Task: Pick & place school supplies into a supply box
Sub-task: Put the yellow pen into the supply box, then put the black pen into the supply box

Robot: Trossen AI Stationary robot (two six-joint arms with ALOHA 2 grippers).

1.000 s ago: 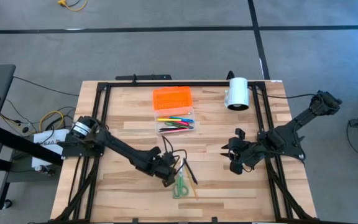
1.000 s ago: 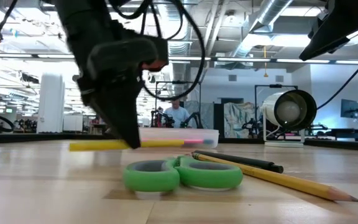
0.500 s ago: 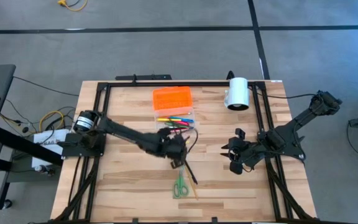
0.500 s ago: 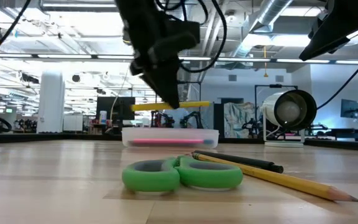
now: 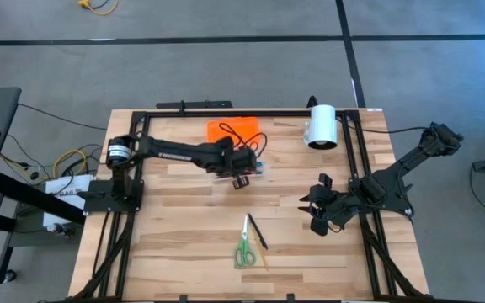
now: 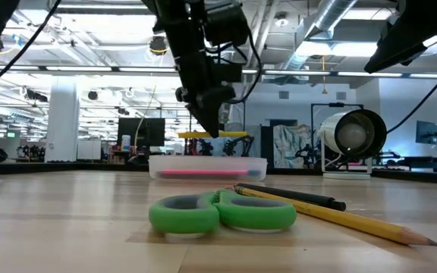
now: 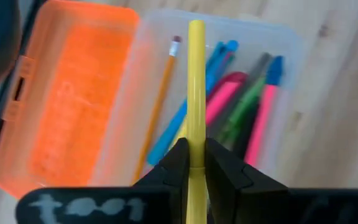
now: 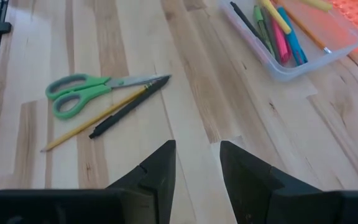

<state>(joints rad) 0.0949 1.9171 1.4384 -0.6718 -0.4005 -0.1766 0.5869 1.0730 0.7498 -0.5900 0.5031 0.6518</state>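
The left gripper [image 7: 196, 163] is pinched narrowly on a yellow pen [image 7: 196, 93], a thin, smooth, bright yellow stick whose far end juts out past the fingers [image 7: 226, 171]. It hangs in the air directly over the open supply box [image 7: 284, 43], not touching it. In the low view the pen lies level, its long axis running across the picture above the box. From the wrist camera the pen's long axis runs roughly along the box's length, in line with the supplies already inside.

The box is a clear plastic tray with its orange lid [image 7: 64, 93] folded open beside it. It sits toward the far middle of the table [image 5: 175, 244]. Inside lie an orange pencil [image 7: 157, 99], blue, pink and green pens, side by side.

Nearer the front edge, green-handled scissors [image 5: 243, 250], a black pen [image 5: 257, 231] and a yellow pencil [image 8: 95, 118] rest together on the wood.

The right gripper [image 8: 197, 158] waits over the table's right side, fingers spread apart and holding nothing. A white cylinder [image 5: 321, 126] lies at the far right corner.
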